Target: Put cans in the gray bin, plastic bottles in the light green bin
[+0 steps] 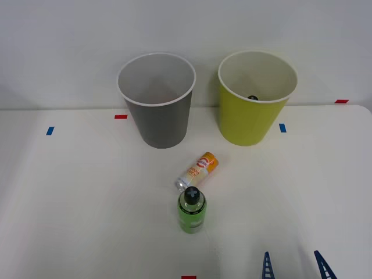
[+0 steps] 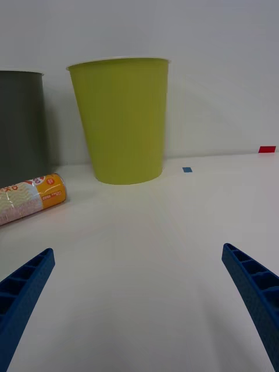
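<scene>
An orange and white can [image 1: 197, 171] lies on its side mid-table, also seen in the wrist view [image 2: 30, 197]. Just in front of it a green bottle with a black cap [image 1: 191, 210] stands upright. The gray bin [image 1: 157, 99] stands at the back left. The light green bin [image 1: 256, 97] stands at the back right, with something dark [image 1: 251, 97] showing low inside it; the wrist view shows this bin [image 2: 121, 119] ahead. My right gripper [image 1: 295, 266] is open near the table's front edge, right of the bottle, with nothing between its blue fingers [image 2: 254, 293].
Small red [image 1: 120, 117] and blue [image 1: 282, 128] tape marks dot the white table [image 1: 75, 197]. A pale wall rises close behind both bins. Bare tabletop lies between my gripper and the light green bin.
</scene>
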Robot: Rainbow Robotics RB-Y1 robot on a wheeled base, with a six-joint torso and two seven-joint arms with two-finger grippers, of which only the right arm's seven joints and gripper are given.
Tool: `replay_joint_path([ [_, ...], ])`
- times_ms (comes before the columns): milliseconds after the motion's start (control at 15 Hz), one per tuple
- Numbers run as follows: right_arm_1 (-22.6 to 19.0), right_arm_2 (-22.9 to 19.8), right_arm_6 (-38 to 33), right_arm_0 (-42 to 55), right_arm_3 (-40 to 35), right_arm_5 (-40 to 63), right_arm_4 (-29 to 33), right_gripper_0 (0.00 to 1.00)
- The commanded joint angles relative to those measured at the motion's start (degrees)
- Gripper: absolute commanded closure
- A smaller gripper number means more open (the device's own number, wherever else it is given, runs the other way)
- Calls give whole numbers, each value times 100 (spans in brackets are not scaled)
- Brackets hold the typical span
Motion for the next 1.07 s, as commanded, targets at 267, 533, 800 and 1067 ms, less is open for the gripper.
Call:
replay_joint_path([
  [267, 0, 0, 0, 0, 0, 0, 0, 0],
  [533, -105, 281, 26, -79, 237, 88, -395, 0],
  [800, -1002, 1389, 949, -228, -70, 88, -1644, 0],
  [1067, -1898, 2285, 2013, -888, -114, 88, -2689, 0],
])
